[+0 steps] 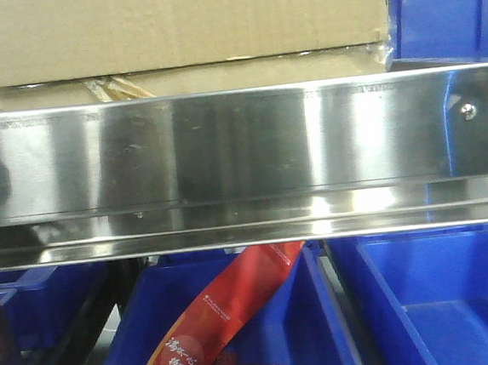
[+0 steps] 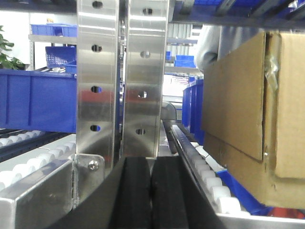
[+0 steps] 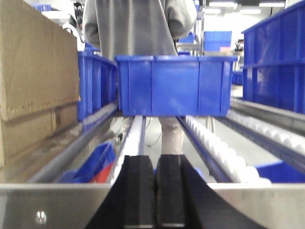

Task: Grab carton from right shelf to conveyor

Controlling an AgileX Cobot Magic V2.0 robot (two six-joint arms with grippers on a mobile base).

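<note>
while both pairs of black pads sit pressed together with only a thin seam between them, the left gripper (image 2: 151, 191) and the right gripper (image 3: 155, 191) are clenched on nothing and touch nothing. the carton (image 1: 179, 22) rests on the right shelf (image 1: 241, 148), just behind its wide steel front rail, and a small screw (image 1: 469, 111) sits near the rail's right end. wrinkled tape (image 1: 120, 86) peels at the carton's lower front seam. seen from the left wrist, the carton fills the right edge, sitting beside a roller track (image 2: 209, 176), while two perforated steel uprights (image 2: 97, 81) stand directly ahead of the closed pads. seen from the right wrist, the carton lies at the left edge, apart from the gripper, and a blue bin (image 3: 176, 86) sits straight ahead on the rollers with a person in a grey top (image 3: 138, 26) standing behind it. the front view shows the lower bins (image 1: 442, 293) under the rail, one holding a red printed packet (image 1: 230, 320). only the wrist views show the grippers.
</note>
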